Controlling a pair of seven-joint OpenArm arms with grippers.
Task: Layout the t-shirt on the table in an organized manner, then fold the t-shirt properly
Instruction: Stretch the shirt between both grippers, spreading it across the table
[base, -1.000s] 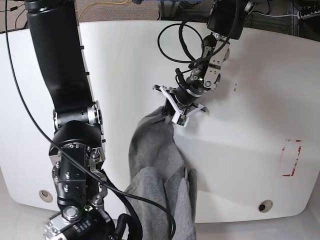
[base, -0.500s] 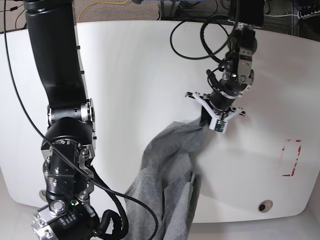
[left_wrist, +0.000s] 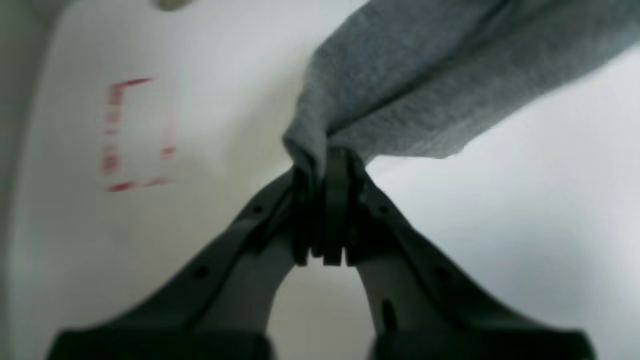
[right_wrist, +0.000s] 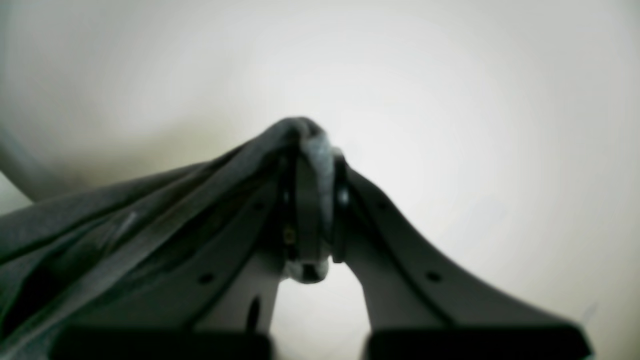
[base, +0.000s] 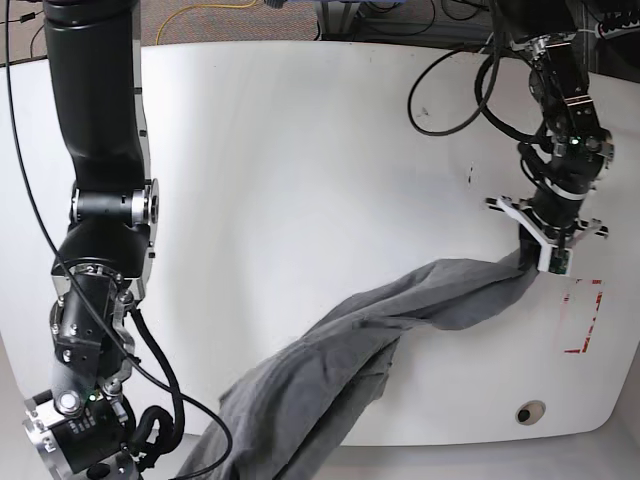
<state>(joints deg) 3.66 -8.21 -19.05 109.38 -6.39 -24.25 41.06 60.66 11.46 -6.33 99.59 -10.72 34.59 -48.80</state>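
The grey t-shirt (base: 400, 320) hangs stretched in a long twisted band across the white table (base: 300, 180), from the right side down to the front edge. My left gripper (base: 532, 252) is at the band's right end, shut on a bunched corner of the t-shirt (left_wrist: 425, 90). In the left wrist view the left gripper (left_wrist: 325, 160) pinches the cloth well above the tabletop. My right gripper (right_wrist: 310, 145) is shut on another fold of the t-shirt (right_wrist: 125, 225), which drapes off to its left. In the base view the right arm shows down the left side, its wrist (base: 75, 440) at the front left corner.
A red-and-white sticker (base: 582, 315) lies just right of the left gripper, and it also shows in the left wrist view as the sticker (left_wrist: 135, 135). A round metal grommet (base: 530, 411) sits near the front right edge. Black cables (base: 450, 90) loop above the back right.
The left gripper has swept to the right across the table, dragging its end of the t-shirt. The right arm has moved left and down, so the shirt now spans a long diagonal.
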